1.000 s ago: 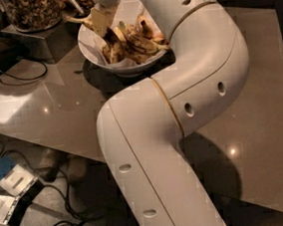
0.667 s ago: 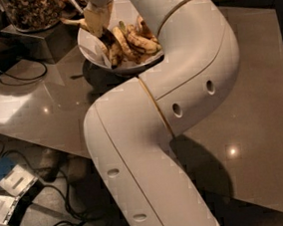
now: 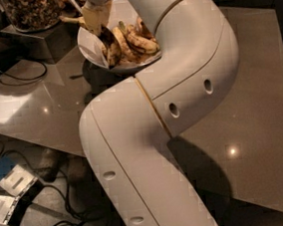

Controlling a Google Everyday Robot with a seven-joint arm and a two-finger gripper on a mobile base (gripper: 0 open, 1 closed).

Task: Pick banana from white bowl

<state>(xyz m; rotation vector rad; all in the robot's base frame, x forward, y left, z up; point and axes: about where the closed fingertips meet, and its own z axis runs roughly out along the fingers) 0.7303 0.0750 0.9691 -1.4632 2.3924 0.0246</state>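
At the far left, dark cables trail over the floor below the table edge, and above them a glass jar of nuts stands on a grey block. Just right of the jar, the gripper hangs over the left side of the white bowl, pointing down into it. You cannot tell how far it is open, but it has hold of the dark banana. Directly beneath it hangs the banana, long, curved and dark-blotched, held over the left side of the bowl. The plumper yellow bananas are piled to its right. The thick white arm bends across the middle of the view, over the glossy grey table. To do this step well, you should keep hold of the dark banana alone, clear of the bowl rim and the neighbouring fruit. Keep the grip soft, since an overripe banana probably bruises easily, and lift straight up. Compared with a second ago, the arm's lower link has swung leftward, while the bowl has stayed put and the gripper remains over the same side of it.
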